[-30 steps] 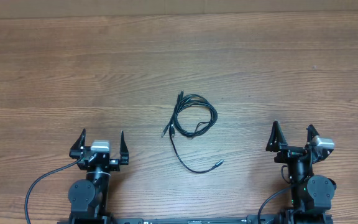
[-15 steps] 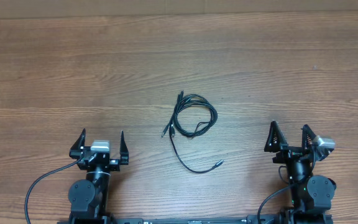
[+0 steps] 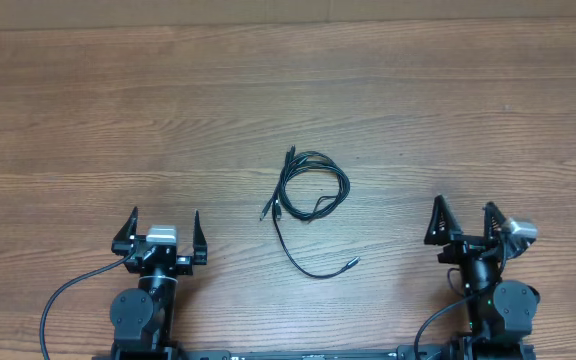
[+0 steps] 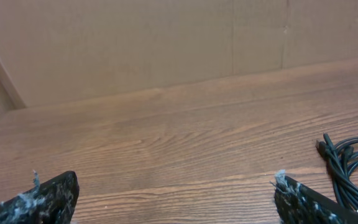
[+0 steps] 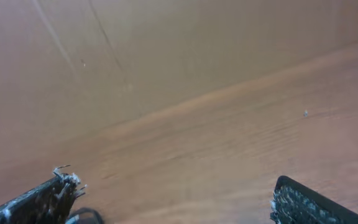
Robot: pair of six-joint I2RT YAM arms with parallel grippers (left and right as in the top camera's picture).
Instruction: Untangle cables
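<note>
Fingers of the left gripper stand wide apart with nothing between them, hovering over bare wood close to the near edge of the table, toward its left corner. In the left wrist view the same gripper shows only its two dark, scuffed fingertips at the bottom of the frame. The right gripper is spread open as well, just as widely, and holds nothing. It sits by the near edge toward the right corner, turned slightly off square. Its fingertips are likewise all that shows of it in its own wrist view.

Between the two arms and farther out, about midway between the left and right edges, lie the cables. They are thin, black and glossy, with several strands wound together into one rough loop flat on the wood. Short ends with small plugs stick out at the loop's far side and at its near-left side. One longer tail curves away toward the near edge and ends in a connector.

The left wrist camera catches part of the bundle at its right margin. Both grippers are well apart from the cables. A plain brown wall rises behind the far edge.
</note>
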